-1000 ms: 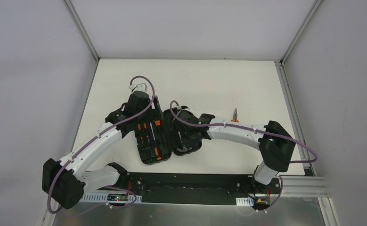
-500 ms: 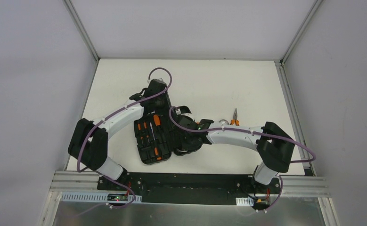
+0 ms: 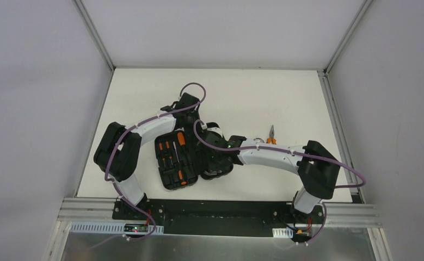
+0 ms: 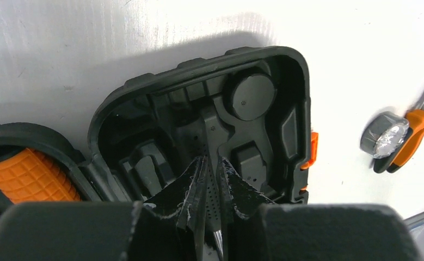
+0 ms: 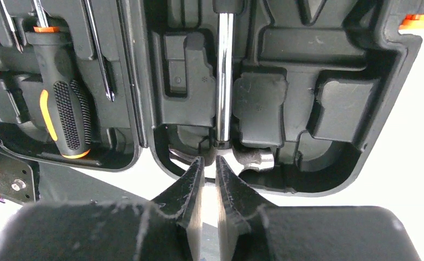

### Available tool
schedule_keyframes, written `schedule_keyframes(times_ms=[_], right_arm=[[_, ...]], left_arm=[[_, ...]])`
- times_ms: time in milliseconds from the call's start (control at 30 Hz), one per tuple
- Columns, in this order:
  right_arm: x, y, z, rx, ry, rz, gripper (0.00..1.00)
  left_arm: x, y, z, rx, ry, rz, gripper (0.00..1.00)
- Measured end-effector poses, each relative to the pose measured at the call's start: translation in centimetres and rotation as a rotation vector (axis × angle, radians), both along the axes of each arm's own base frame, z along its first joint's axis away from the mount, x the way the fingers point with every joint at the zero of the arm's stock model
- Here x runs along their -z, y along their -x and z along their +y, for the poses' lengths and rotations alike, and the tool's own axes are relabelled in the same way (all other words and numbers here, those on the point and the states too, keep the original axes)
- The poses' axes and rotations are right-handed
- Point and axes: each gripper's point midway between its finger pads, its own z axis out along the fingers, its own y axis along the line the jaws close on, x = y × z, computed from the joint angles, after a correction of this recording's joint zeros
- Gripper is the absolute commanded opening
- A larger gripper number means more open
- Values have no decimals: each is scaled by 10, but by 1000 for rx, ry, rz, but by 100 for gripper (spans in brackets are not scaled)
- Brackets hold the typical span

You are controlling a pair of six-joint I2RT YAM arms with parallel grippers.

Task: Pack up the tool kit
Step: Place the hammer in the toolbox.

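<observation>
Black plastic tool case [image 3: 178,157] lies open on the table [image 3: 286,98], chrome-shafted hammer [image 5: 223,76] seated inside. The left fingers [image 4: 192,185] and right fingers [image 5: 191,187] stand nearly closed, gripping nothing visible. Moulded marks unreadable.

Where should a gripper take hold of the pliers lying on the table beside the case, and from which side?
Across the orange handles of the pliers, coming straight down from above. They lie flat on the table with the thin nose toward the far edge, so no side offers a hold; the handles are likely the thicker part.
</observation>
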Motion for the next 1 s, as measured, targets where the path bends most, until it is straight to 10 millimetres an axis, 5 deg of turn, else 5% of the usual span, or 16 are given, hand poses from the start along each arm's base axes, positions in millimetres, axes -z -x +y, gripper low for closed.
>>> schedule_keyframes(times_ms=[500, 1000], right_arm=[[9, -4, 0, 15, 105, 25, 10], [28, -4, 9, 2, 202, 54, 9]], left_arm=[[14, 0, 0, -20, 1, 41, 0], [25, -1, -1, -52, 44, 60, 0]])
